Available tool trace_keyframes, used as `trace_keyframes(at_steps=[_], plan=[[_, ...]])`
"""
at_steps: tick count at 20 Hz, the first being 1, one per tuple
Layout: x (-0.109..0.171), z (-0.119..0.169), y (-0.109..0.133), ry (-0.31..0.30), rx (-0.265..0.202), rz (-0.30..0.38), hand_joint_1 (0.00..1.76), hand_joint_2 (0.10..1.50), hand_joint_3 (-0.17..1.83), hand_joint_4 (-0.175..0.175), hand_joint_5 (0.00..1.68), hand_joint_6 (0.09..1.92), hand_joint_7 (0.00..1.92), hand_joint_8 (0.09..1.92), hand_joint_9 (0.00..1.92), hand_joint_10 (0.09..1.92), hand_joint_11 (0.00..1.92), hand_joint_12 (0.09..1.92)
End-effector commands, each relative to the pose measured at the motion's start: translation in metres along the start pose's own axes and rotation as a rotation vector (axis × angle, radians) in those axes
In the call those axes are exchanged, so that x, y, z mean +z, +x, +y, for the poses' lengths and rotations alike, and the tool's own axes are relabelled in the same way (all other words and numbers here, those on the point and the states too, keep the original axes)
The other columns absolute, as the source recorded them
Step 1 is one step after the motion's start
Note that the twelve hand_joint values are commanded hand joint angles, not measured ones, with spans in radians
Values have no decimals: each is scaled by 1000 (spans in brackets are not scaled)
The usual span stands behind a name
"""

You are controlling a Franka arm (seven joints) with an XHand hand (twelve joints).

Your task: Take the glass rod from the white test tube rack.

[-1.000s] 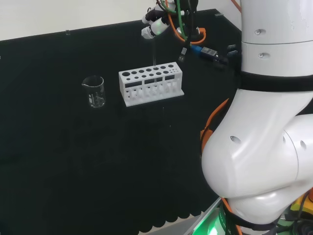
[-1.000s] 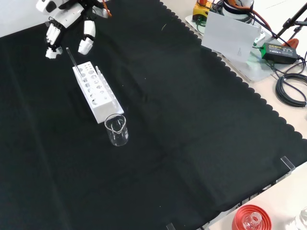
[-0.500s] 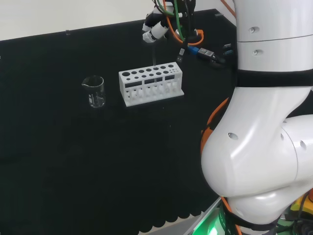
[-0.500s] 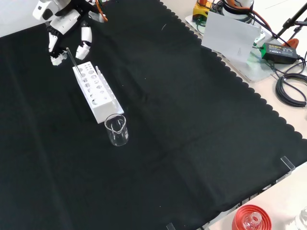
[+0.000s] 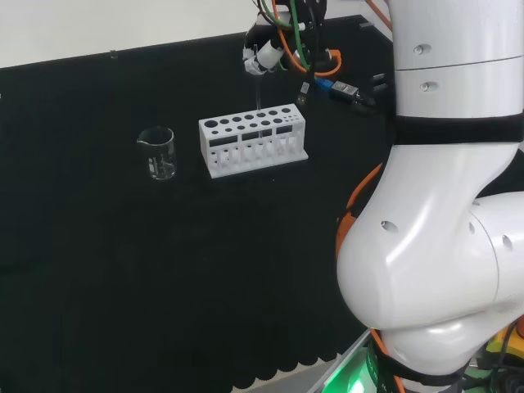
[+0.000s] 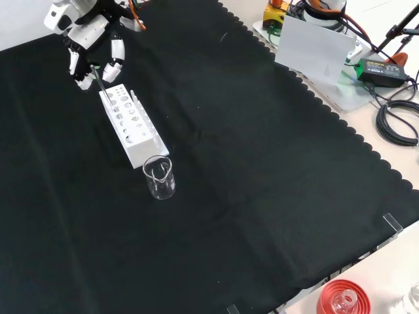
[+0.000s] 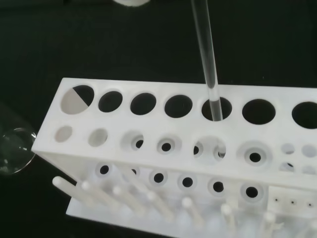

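The white test tube rack (image 5: 252, 139) stands on the black cloth, with a clear glass rod (image 5: 259, 97) upright in one of its back-row holes. The hand (image 5: 262, 56) hovers over the rod's top. In the front view the hand (image 6: 91, 40) has fingers (image 6: 114, 65) hanging down on either side of the rod (image 6: 99, 80), above the far end of the rack (image 6: 131, 124); I see no contact. In the wrist view the rod (image 7: 205, 59) rises out of a hole of the rack (image 7: 163, 129).
A small clear beaker (image 5: 158, 153) stands left of the rack in the head view, in front of it in the front view (image 6: 159, 177). The arm's white links (image 5: 442, 205) take up the head view's right. Boxes and cables (image 6: 327, 46) lie beyond the cloth's edge.
The hand has come down toward the rack, and its fingers have drawn in around the rod's top. Rack, rod and beaker have not moved.
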State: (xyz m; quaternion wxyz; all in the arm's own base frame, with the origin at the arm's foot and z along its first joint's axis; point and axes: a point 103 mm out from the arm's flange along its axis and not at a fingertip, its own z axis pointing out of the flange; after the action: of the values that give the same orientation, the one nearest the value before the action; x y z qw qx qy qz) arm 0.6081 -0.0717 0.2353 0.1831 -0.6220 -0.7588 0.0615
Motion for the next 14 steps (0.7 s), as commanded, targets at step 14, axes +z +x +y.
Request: trace_keyframes(at_steps=[14], plan=[[-15, 3, 25, -88, -22, -83, 1239, 1098, 95, -175, 885, 1132, 957, 1107, 1349, 752, 1485, 874]])
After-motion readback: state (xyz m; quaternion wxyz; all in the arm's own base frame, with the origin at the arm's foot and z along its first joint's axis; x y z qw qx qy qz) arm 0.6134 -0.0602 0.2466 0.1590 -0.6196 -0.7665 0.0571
